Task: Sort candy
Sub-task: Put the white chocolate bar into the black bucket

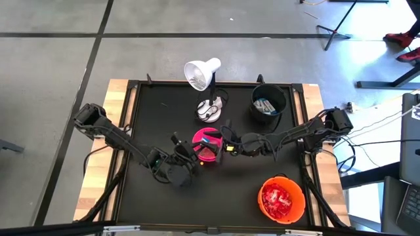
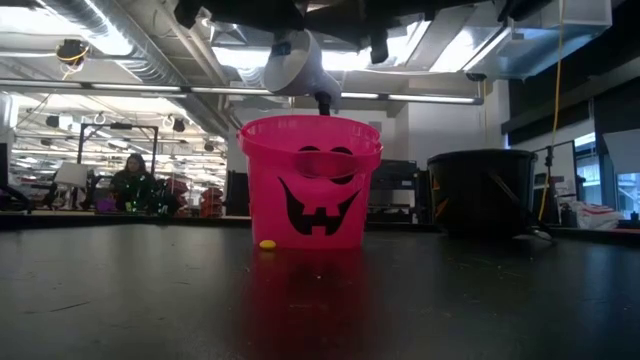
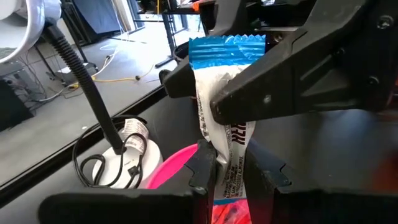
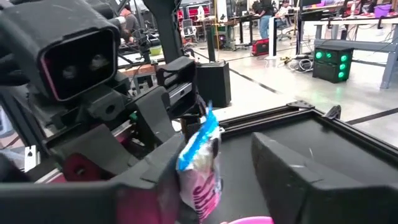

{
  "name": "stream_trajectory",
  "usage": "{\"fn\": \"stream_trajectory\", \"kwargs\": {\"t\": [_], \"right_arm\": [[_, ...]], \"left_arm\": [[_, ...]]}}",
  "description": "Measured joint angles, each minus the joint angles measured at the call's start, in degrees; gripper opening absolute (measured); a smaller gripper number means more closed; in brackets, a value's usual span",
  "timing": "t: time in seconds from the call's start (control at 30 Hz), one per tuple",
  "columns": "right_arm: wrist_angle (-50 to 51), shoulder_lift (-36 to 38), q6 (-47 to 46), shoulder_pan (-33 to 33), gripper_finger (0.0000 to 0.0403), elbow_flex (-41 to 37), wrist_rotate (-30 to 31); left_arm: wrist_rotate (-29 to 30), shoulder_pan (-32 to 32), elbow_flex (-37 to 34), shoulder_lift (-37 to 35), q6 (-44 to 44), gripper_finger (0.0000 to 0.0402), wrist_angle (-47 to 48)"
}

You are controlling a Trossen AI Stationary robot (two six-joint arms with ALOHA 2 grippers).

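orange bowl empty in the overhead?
No. In the high view the orange bowl near the table's front right corner is filled with red candy.

pink bucket contents hidden by its wall, white-and-blue bar lower end behind jaws

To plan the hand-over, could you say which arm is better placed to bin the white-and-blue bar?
Probably right: the right gripper flanks the bar the left gripper pinches, and the black bucket holding similar bars stands on its side.
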State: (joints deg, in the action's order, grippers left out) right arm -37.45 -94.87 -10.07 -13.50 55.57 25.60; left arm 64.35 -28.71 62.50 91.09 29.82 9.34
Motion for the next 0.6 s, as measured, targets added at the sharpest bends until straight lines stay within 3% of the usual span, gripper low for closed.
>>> {"fn": "stream_trajectory", "kwargs": {"t": [0.4,0.6], "right_arm": [[-0.02,0.04,-0.02,-0.02,0.0031,0.00,-3.11],[0.00,0.09,0.00,0.02,0.0026,0.00,-3.81]], "left_arm": [[0.34,-0.02,0.00,0.02,-0.06,0.0046,0.07],[0.90,-0.07,0.00,0.00,-0.11,0.0047,0.07]]}}
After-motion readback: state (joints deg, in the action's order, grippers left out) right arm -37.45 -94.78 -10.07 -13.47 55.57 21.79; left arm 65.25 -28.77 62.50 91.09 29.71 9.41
